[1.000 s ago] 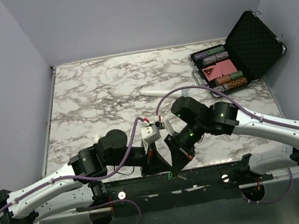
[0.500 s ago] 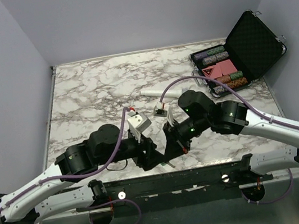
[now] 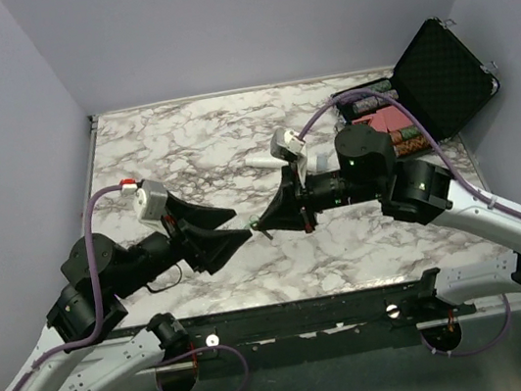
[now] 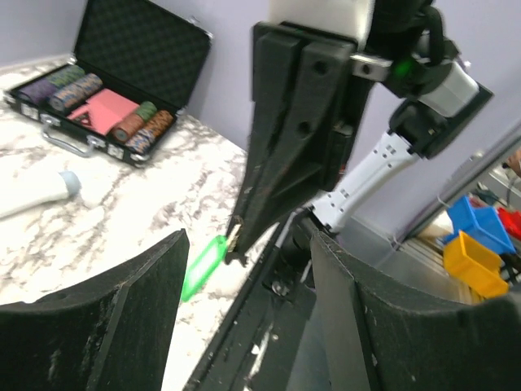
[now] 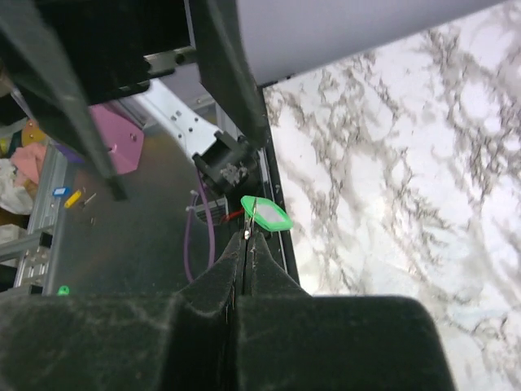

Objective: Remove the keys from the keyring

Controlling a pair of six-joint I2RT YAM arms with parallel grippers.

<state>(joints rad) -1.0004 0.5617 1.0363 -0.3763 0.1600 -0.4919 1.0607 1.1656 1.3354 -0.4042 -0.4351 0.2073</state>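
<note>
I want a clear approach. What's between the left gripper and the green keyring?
Nothing. The left wrist view shows the open left gripper facing the keyring, held by the right gripper, with the gap bare.

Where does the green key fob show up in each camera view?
Top external: too small to make out; look at the right hand tips, centre.
Left wrist: green fob lower centre, at those tips.
Right wrist: green fob at centre, just beyond the tips.
Shared landmark: the right hand's shut tips.

Left tool [image 3: 241, 221] spread wide; right tool [image 3: 259, 223] pinched closed.
</note>
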